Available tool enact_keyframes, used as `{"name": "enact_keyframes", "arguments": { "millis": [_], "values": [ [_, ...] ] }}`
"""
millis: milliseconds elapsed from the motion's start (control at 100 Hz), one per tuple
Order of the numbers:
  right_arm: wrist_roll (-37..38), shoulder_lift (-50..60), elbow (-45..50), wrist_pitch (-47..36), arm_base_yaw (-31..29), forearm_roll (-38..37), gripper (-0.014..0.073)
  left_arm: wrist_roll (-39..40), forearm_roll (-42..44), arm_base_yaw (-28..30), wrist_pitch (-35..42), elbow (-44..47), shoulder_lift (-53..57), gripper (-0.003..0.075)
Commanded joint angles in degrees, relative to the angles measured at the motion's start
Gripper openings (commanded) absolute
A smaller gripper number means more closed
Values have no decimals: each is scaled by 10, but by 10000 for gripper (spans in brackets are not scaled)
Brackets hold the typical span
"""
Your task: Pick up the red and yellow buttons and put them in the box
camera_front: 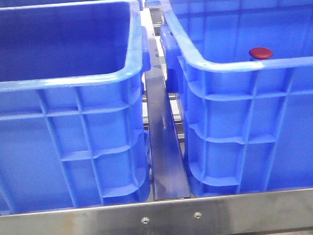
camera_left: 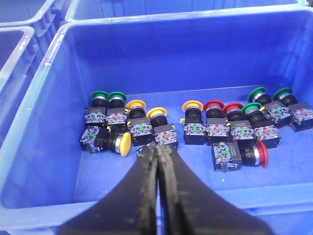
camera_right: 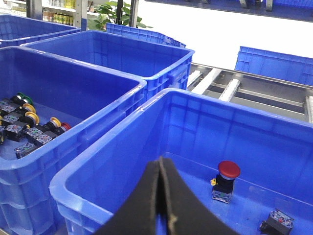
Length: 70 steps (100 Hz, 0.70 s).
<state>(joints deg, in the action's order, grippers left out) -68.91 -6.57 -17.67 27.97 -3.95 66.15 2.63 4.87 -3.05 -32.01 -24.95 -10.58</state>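
The left tool [camera_left: 157,156] is hovering with jaws closed and empty over the yellow buttons [camera_left: 157,117] in the crate [camera_left: 44,147]. The buttons look light, rigid and glossy; gripping the square body should work.

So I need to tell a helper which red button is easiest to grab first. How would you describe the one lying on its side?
Look in the blue crate full of push buttons under the left gripper. Past the row of upright red-capped buttons, nearer the gripper, lies the tipped red button. It alone among the reds lies sideways, apart from the row, its cap facing sideways.
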Motion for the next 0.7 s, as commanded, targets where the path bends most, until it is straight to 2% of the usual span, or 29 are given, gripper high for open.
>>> {"name": "enact_keyframes", "arguments": {
  "millis": [0,110,190,330,620,690],
  "values": [
    [-2,-7,-14,-18,0,17,-102,7,-4,1,45,-12,-6,-20],
    [-2,-7,-14,-17,0,16,-102,7,-5,1,74,8,-1,-20],
    [-2,-7,-14,-17,0,16,-102,7,-8,1,133,38,11,-20],
    [-2,-7,-14,-16,0,16,-102,7,-8,17,244,106,42,-20],
    [-2,-7,-14,-16,0,16,-102,7,-32,46,365,263,130,-20],
    [-2,-7,-14,-14,0,16,-102,7,-36,49,320,258,124,-20]
  ]
}}
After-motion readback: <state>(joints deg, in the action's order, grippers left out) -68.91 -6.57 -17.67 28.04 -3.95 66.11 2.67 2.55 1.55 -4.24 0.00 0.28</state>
